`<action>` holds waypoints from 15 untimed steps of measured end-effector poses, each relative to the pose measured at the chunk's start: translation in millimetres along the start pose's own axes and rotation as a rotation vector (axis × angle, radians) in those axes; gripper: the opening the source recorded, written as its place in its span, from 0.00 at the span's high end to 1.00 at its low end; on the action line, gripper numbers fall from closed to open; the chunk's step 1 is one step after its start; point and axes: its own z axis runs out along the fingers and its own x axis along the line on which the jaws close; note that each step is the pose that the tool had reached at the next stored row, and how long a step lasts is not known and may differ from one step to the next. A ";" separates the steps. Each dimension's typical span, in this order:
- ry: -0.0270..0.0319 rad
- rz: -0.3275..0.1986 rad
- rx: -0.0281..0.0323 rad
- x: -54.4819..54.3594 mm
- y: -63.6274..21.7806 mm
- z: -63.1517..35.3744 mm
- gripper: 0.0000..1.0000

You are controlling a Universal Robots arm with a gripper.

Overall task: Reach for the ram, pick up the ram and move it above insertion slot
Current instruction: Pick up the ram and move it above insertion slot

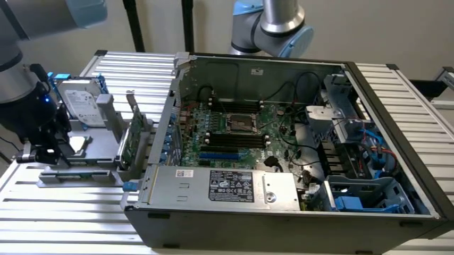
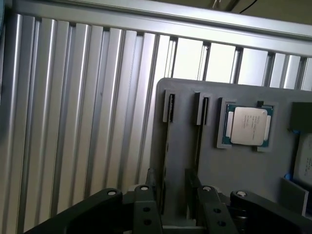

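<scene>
My gripper [image 2: 173,189] is open, its two black fingers [image 2: 151,192] apart over a grey fixture plate [image 2: 185,146]. Two narrow holders on that plate each show a thin dark strip seen edge-on. The strip I take for the ram [image 2: 166,141] runs into the gap between my fingers without touching them. In the exterior view, the gripper [image 1: 44,153] hangs over the fixture at the exterior view's left, outside the computer case. The black insertion slots [image 1: 234,139] lie parallel on the motherboard inside the open case, well away from the gripper.
A CPU chip [image 2: 246,125] sits in a recess beside the ram holders. A hard drive [image 1: 82,103] and an upright green expansion card [image 1: 135,133] stand on the fixture. The case wall [image 1: 167,122], power supply [image 1: 227,186], cables and a second arm [image 1: 280,26] surround the motherboard.
</scene>
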 end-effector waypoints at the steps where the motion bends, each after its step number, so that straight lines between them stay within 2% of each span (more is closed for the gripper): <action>1: 0.0000 0.000 0.0000 0.0 -0.2 1.8 0.64; 15: -0.0001 0.000 0.0000 0.8 -3.8 27.2 0.64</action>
